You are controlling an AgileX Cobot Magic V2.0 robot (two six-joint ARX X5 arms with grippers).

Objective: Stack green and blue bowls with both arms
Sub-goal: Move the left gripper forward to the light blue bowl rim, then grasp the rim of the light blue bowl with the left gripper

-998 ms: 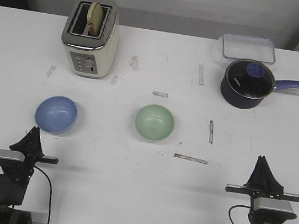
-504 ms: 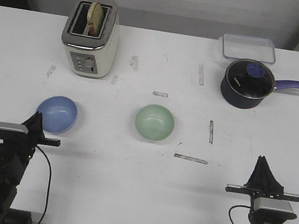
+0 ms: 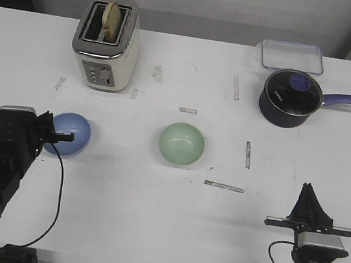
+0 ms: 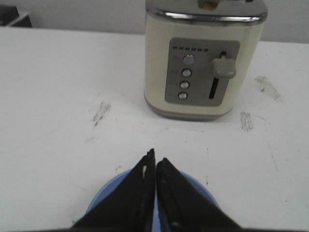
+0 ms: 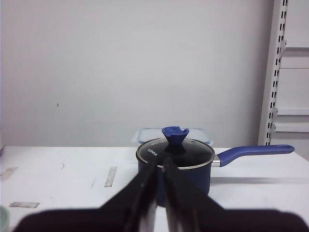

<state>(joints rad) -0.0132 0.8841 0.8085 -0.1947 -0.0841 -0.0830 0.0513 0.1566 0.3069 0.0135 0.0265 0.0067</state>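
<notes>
Left end effector [image 3: 49, 135] hangs over the near-left rim of the blue bowl [image 3: 70, 134], fingers pressed together with only a hairline seam between them in the left wrist view, holding nothing. Right end effector [image 3: 310, 204] sits parked at about 5 o'clock on the desk [image 3: 150, 219], likewise clenched and empty, pointing toward the saucepan [image 3: 290, 98].

Blue bowl lies at roughly 9 o'clock on the desk, the green bowl [image 3: 181, 143] near the centre, well apart from it. Both stand upright and empty. The toaster [image 3: 106, 43] stands at about 11 o'clock, beyond the blue bowl.

Main risk, as I judge it: with the fingers clenched, a descent from here would land them on the rim or inside wall instead of straddling it. That could tip the bowl or shove it toward the toaster. The fingers need to part first, with one going inside the rim and one outside.

Second risk: the bowls look smooth and thin-walled, so a shallow pinch on the rim may slip, and the bowl could swing or drop in transit.

Third: the right arm is far from the green bowl. If it reaches in while the left carries the blue bowl toward the centre, the two arms could crowd each other above the green bowl.
</notes>
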